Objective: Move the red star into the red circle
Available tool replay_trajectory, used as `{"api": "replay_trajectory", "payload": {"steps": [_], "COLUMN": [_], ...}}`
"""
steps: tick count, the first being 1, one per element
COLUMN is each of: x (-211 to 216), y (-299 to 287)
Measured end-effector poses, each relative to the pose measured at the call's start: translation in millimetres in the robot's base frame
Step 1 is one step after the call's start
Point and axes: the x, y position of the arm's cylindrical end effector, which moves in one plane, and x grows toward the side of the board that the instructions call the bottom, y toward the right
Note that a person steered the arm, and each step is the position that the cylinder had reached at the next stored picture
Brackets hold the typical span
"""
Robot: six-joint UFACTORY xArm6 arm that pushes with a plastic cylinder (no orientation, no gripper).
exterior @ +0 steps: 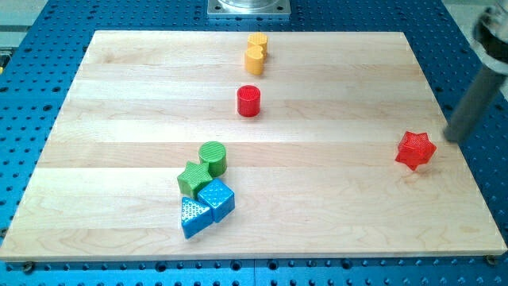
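Sitting just right of red star (416, 150), my tip (450, 139).

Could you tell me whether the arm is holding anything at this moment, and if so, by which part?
Nothing is held. My tip is a bare rod end just to the view's right of the red star, with a small gap between them.

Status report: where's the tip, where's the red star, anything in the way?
My tip just right of the red star, small gap. Red circle far to the view's left, upper centre. Path between them clear.
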Motion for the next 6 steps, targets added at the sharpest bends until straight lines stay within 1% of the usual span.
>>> {"api": "replay_trajectory", "payload": {"steps": [1,2,3,4,5,6], "x": [45,15,-12,-9,17,-44], "y": [-13,-61,-135,-192,-201,-218]}}
